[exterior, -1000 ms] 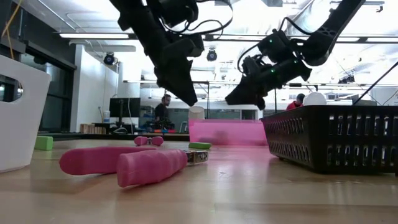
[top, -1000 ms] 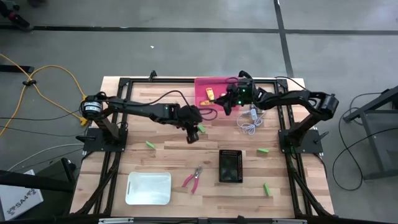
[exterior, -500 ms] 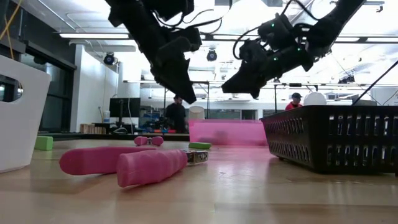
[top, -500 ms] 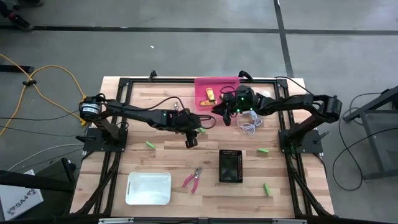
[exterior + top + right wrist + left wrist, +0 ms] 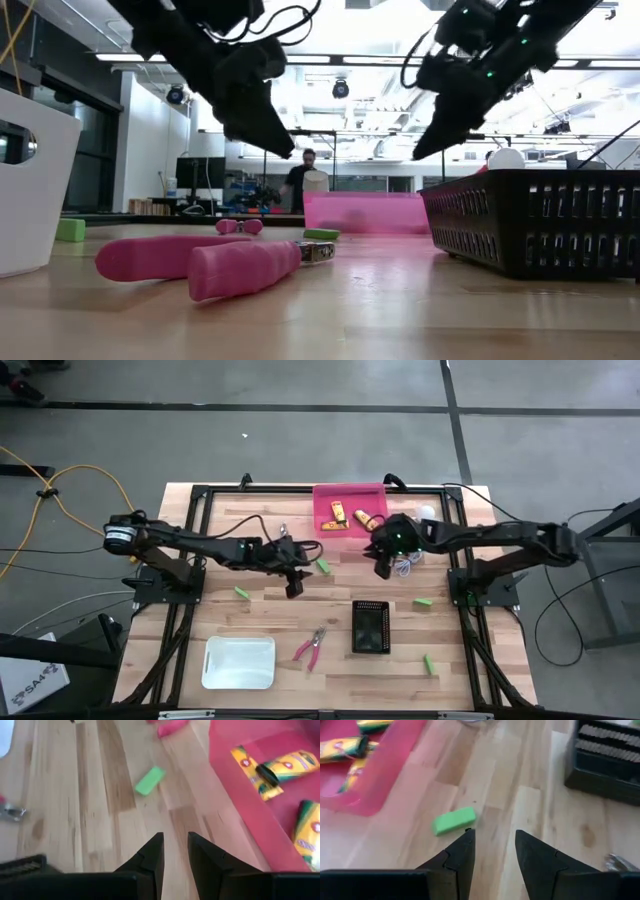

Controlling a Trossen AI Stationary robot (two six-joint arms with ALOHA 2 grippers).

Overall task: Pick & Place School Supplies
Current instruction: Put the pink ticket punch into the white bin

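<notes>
Currently: pink tray (image 5: pixel 325 495) holds yellow-orange pieces (image 5: pixel 339 514); black basket (image 5: pixel 369 627) and white bin (image 5: pixel 239 662) contents unclear. Green block (image 5: pixel 453 821) on table near left gripper (image 5: pixel 493 837); right gripper (image 5: pixel 174 840); both slightly parted, holding nothing.

Both end effectors (image 5: pixel 292 589) (image 5: pixel 381 570) parted, empty
</notes>
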